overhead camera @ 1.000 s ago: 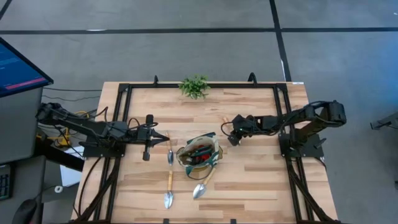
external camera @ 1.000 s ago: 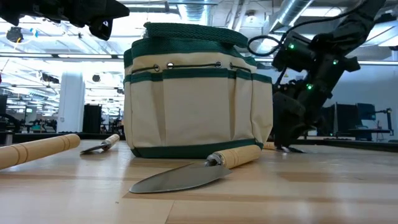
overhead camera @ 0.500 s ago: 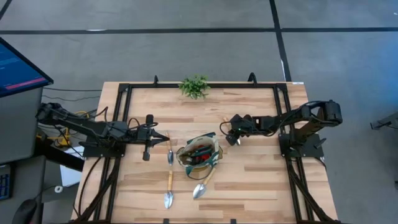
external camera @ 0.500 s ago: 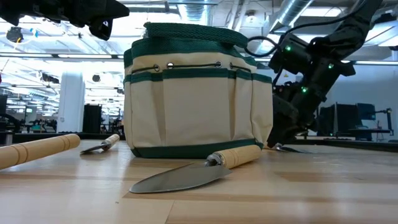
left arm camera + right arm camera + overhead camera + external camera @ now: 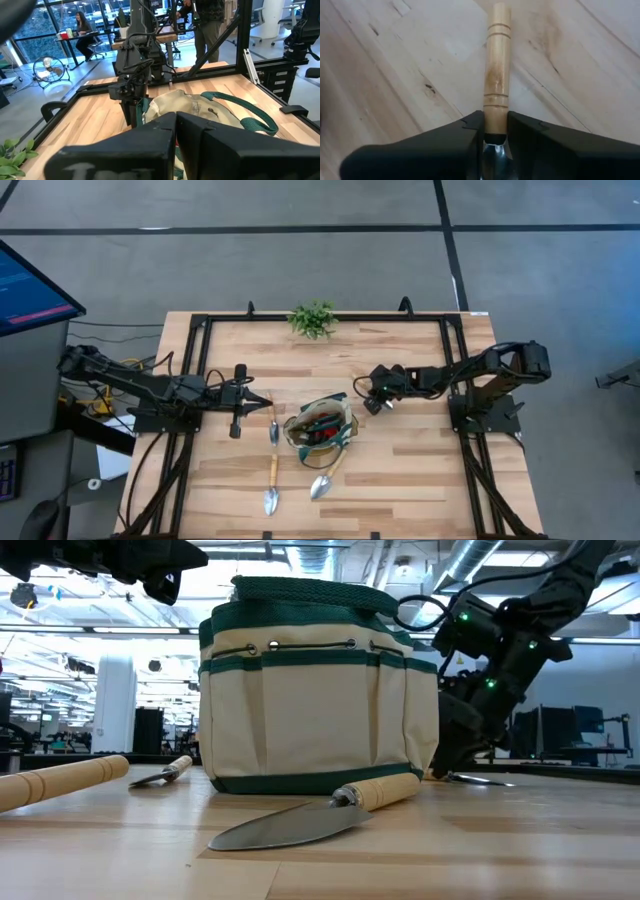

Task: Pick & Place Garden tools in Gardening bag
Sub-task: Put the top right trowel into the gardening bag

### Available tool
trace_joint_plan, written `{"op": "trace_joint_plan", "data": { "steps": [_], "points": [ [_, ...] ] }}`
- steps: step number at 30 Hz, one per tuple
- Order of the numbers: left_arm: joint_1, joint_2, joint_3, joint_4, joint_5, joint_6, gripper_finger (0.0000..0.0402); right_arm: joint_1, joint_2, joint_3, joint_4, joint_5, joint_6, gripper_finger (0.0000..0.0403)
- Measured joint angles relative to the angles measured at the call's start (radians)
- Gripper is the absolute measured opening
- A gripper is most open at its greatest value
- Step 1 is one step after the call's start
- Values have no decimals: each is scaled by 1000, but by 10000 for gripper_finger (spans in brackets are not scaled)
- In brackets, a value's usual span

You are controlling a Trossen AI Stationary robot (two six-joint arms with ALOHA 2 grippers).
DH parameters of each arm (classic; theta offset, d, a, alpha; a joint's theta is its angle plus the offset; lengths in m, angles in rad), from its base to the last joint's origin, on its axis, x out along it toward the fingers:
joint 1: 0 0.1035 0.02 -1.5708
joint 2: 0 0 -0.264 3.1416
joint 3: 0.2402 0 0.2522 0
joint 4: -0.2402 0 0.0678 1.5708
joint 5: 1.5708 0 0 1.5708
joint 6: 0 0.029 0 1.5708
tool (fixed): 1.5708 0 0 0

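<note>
The tan gardening bag with green trim stands at mid table, with dark and red tools inside; it also shows in the low view. Two wooden-handled trowels lie near it, and a small one lies on its left. My right gripper is down at the table to the bag's far right, shut on another wooden-handled tool. My left gripper is shut and empty, left of the bag above the table. My right gripper pinches the tool's wooden handle between its two fingers, at the end where the handle meets the metal neck. The fingers come from above, slanting, and lie across the handle. The tool lies on the table, its metal end showing beside the gripper.
A leafy green plant stands at the far edge. A black frame runs around the table top. Bare wood lies to the right of the bag and near the front right.
My right gripper has shifted a little toward the table's left, nearer the bag, staying low at the table. The tool's metal end now shows beside it in the low view.
</note>
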Motion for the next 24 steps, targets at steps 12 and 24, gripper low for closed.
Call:
{"op": "trace_joint_plan", "data": {
  "steps": [12,24],
  "points": [
    [0,0,0,-3,3,0,3,47,-114,100,-361,83,-37,50],
    [0,0,0,-2,-1,0,3,203,-235,288,-831,237,-52,50]
  ]
}}
